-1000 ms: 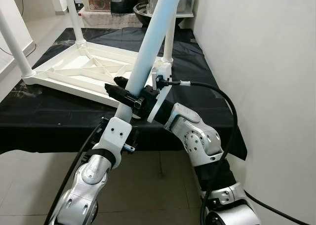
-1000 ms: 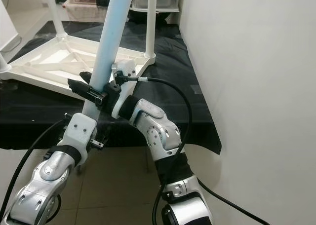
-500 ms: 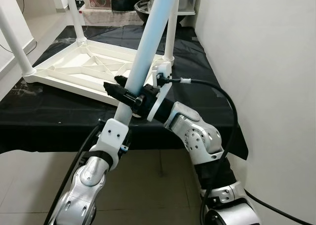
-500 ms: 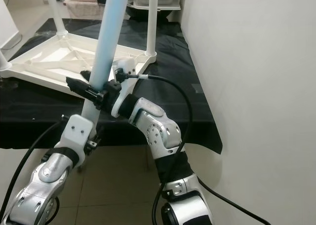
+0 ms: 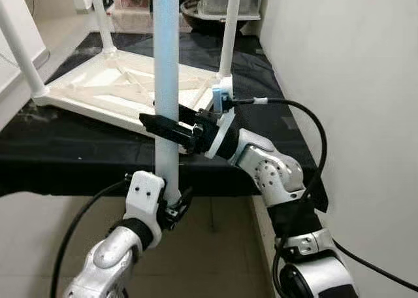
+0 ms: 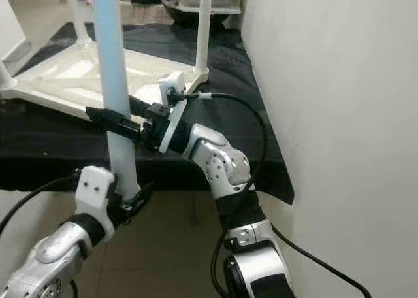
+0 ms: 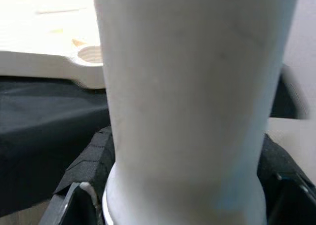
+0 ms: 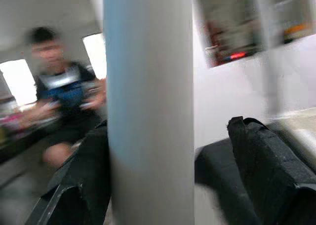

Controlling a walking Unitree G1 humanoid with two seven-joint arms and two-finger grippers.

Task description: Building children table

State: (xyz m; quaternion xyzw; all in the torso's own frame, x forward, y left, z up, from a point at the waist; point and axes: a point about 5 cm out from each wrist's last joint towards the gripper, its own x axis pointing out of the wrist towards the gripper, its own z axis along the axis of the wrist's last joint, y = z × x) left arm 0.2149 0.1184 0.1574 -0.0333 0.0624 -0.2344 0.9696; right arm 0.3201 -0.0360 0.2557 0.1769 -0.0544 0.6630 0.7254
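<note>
Left eye view: the pale blue table leg (image 5: 166,63) stands upright, long axis vertical, in front of the bench (image 5: 78,148) edge. The upturned white tabletop (image 5: 124,89) lies beyond it on the black cloth (the open corner socket (image 7: 89,53) sits nearest). The left pincer (image 5: 171,203) grips the leg's lower end from below. The right pincer (image 5: 163,125), forearm reaching across leftward, is open around the shaft higher up.

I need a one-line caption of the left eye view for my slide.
The left claw holds a pale blue table leg upright, the right one open around it, before the upturned white tabletop on a black cloth.
</note>
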